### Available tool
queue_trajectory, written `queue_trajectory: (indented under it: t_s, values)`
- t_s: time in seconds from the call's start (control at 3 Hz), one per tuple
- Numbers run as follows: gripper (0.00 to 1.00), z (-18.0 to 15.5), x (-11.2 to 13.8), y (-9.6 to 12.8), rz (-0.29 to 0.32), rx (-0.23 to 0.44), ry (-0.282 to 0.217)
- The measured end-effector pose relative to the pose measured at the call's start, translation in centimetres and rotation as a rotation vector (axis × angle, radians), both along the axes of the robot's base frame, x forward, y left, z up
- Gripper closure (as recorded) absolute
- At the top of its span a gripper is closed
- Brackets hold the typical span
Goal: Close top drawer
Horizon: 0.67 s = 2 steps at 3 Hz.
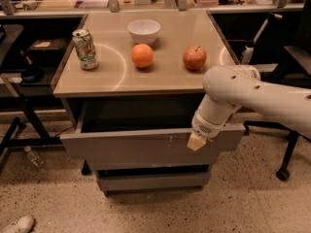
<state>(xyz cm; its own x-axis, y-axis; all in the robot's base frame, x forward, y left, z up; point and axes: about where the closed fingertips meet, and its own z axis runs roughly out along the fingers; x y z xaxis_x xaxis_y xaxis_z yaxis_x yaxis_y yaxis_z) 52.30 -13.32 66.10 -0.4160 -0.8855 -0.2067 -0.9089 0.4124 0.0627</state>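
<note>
Beneath the tan table top (112, 84), the top drawer (131, 148) is seen pulled out toward the camera. Its dark inside is exposed between the table edge and the wide grey front. Small pale scratches are visible on that flat front, right of its middle. The gripper (197, 141) is placed at the right part of the drawer front, near its upper edge, with its pale tan tip pointed down and to the left. Whether the tip is touching the front or is just before it cannot be told. It also cannot be told whether the gripper is open or closed, and nothing is seen to be held in it. The white arm (262, 98) is extended in from the right, bent downward at a rounded joint beside the table's right front corner.

On the table top, a drink can (85, 49) is stood upright at the left, a white bowl (144, 31) is set toward the back, and an orange (142, 56) and a red apple (194, 58) are laid apart in front of it. A narrower grey drawer front (150, 181) is seen partly pulled out below the open one.
</note>
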Motion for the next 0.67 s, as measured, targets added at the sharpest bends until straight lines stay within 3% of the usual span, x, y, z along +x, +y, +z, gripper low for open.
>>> queue_trajectory:
  t_s: [0.33,0.67]
  values:
    - [1.00,-0.20,1.09,0.02,-0.005,-0.006,0.001]
    - [0.81,-0.20,1.09,0.02,-0.005,-0.006,0.001]
